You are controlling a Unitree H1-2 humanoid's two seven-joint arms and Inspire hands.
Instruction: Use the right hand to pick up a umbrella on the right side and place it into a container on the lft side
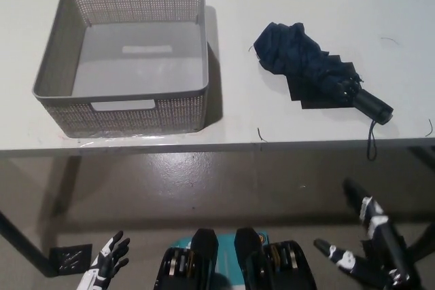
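Note:
A folded dark navy umbrella [314, 71] lies on the white table [285, 5] at the right, its black handle and wrist strap pointing toward the front edge. A grey perforated basket [204, 45] stands at the left with nothing inside it. My black right hand [370, 239] is held in front of the table's front edge at the lower right, fingers spread, open and holding nothing, well short of the umbrella. My white left hand [105, 263] rests at the lower left, below table level, fingers apart.
The table's front edge [217, 146] runs across the middle of the picture. Below it lies a glossy floor with a table leg [20, 239] and a dark floor patch [70, 258] at the lower left.

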